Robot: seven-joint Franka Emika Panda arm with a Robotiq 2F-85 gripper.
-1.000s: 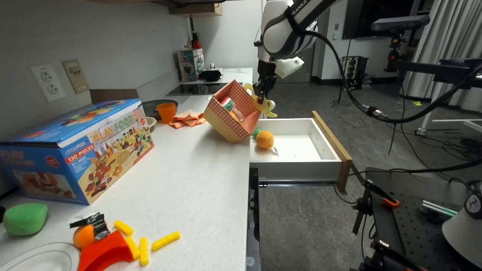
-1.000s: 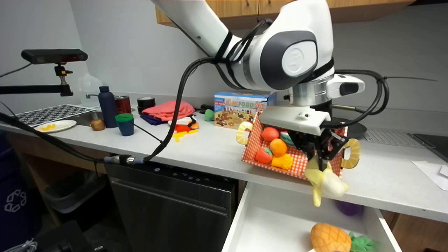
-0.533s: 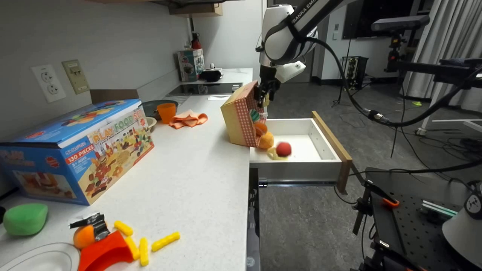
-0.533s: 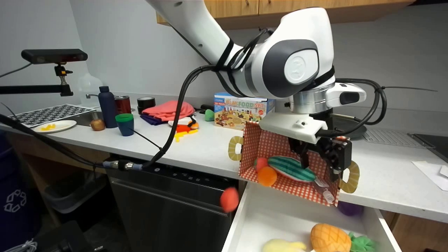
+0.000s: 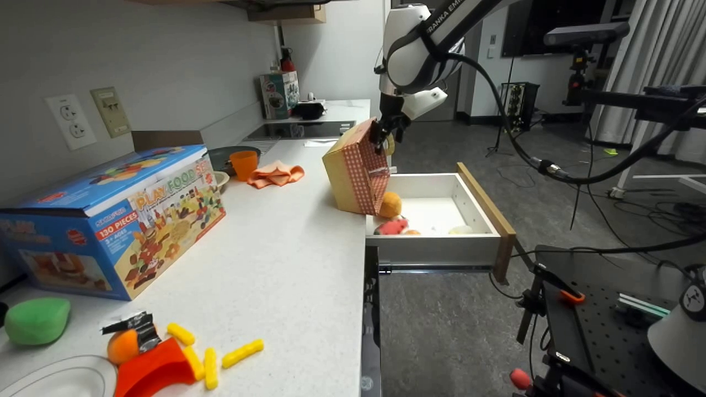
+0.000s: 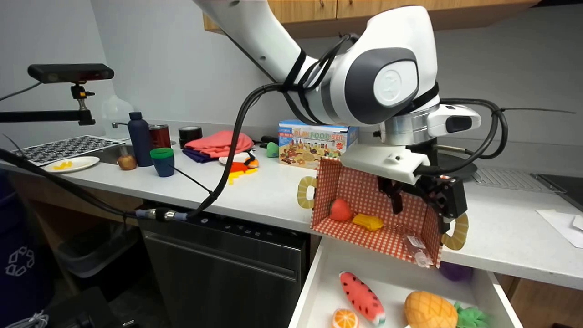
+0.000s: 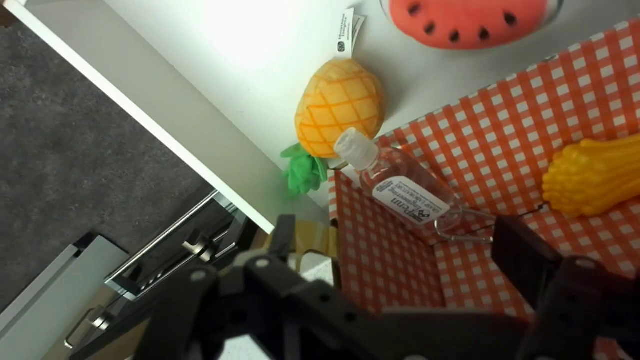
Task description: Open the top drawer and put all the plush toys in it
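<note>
The top drawer (image 5: 441, 207) stands pulled out below the counter. Inside it lie a pineapple plush toy (image 6: 427, 309), a watermelon toy (image 6: 362, 297), an orange slice (image 6: 345, 319), a pale yellow toy (image 5: 460, 230) and a purple one (image 6: 455, 272). A red-checked box (image 6: 364, 182) with yellow handles tips over the counter edge, its mouth facing the drawer. It still holds a red toy (image 6: 340, 210) and a yellow ribbed piece (image 7: 595, 177). My gripper (image 7: 400, 239) is open; the box's side wall passes between the spread fingers, which grip nothing.
A clear bottle (image 7: 412, 197) lies in the box's corner. A red round toy (image 5: 520, 379) shows low beside the black stand. On the counter are the play-food carton (image 5: 110, 215), an orange cloth (image 5: 276, 173) and plastic pieces (image 5: 154, 366).
The gripper has opened and dropped the yellow banana toy into the drawer. The box has tipped further; watermelon and orange toys slid into the drawer, and a red toy fell past its side.
</note>
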